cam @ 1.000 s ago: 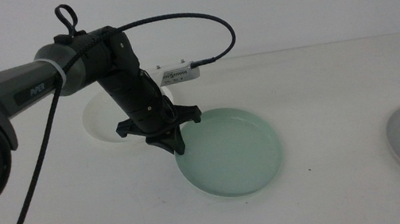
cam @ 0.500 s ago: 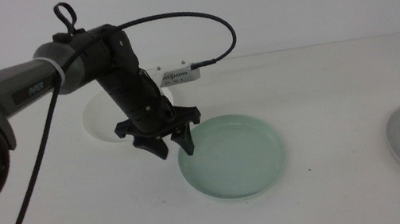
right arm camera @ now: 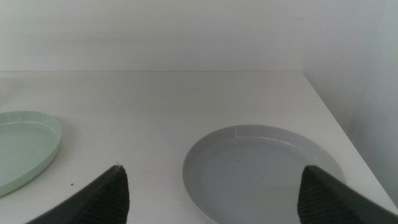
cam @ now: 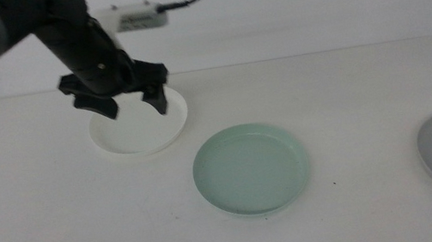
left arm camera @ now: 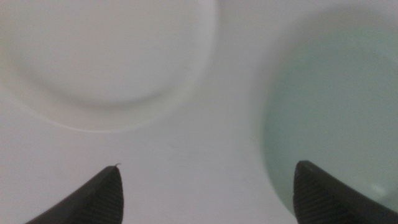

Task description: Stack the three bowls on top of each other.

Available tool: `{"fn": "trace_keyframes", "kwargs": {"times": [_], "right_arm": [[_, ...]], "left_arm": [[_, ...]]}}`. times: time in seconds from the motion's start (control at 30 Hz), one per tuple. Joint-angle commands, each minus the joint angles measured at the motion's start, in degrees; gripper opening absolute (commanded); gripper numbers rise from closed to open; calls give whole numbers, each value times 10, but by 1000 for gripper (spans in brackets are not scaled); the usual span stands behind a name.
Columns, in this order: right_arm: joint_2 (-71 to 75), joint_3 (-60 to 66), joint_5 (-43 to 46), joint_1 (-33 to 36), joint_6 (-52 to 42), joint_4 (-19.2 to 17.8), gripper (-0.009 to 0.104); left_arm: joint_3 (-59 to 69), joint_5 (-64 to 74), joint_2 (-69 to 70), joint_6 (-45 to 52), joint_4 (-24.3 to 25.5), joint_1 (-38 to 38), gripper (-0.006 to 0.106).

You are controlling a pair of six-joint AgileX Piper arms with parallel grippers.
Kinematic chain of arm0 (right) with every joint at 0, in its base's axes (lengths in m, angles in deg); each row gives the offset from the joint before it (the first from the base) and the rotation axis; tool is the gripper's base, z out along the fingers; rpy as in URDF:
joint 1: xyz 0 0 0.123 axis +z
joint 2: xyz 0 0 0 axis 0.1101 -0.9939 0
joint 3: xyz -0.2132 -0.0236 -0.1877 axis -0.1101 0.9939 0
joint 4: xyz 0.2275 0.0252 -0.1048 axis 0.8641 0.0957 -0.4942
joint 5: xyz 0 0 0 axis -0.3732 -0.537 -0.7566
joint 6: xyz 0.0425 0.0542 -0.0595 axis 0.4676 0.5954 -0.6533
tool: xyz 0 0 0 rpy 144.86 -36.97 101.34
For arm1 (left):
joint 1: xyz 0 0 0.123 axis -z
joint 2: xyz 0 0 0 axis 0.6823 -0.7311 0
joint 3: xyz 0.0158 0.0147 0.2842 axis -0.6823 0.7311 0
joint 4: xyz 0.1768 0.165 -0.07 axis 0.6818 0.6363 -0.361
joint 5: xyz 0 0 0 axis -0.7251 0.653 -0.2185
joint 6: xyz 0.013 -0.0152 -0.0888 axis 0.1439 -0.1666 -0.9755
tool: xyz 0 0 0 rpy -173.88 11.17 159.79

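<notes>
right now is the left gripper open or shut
Open. The left gripper hangs over the white bowl with its jaws spread wide and nothing between them; the left wrist view shows only table in the gap.

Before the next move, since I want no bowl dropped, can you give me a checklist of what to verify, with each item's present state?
1. Left gripper open and empty, above the white round shallow bowl: ok.
2. Pale mint green round shallow bowl flat on the white table, held by nothing: ok.
3. Grey round shallow bowl flat near the table's right edge, whole rim free: ok.
4. Right gripper open and empty, facing the grey bowl: ok.
5. Bowls stacked: not ok, all three lie apart.
6. White bowl's far rim behind the left arm: cannot tell.
</notes>
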Motion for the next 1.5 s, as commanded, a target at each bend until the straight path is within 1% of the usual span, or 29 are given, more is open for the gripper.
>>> {"fn": "trace_keyframes", "kwargs": {"times": [0.0,0.07,0.13,0.3,0.37,0.43,0.6,0.83,1.27,1.37,1.43,1.47], "right_arm": [[3,2,5,-1,-3,-3,93],[3,2,5,-1,-3,-3,93],[3,2,5,-1,-3,-3,93],[3,2,5,-1,-3,-3,93],[3,2,5,-1,-3,-3,93],[3,2,5,-1,-3,-3,93],[3,2,5,-1,-3,-3,93],[3,2,5,-1,-3,-3,93],[3,2,5,-1,-3,-3,93],[3,2,5,-1,-3,-3,93],[3,2,5,-1,-3,-3,93],[3,2,5,-1,-3,-3,93]], "left_arm": [[-3,-17,10,-13,8,-18,94],[-3,-55,10,-13,8,-33,94],[-3,-68,6,-41,13,-45,94],[-47,-31,-38,-80,90,-73,94],[-84,-14,-64,-89,111,-81,94],[-128,6,-95,-89,118,-90,94],[-214,28,-174,-82,98,-112,94],[-225,4,-239,-68,57,-128,94],[-224,-58,-280,-48,55,-128,93],[-224,-58,-285,-42,55,-128,87],[-224,-54,-285,-41,55,-128,76],[-224,-53,-285,-40,55,-128,69]]}}
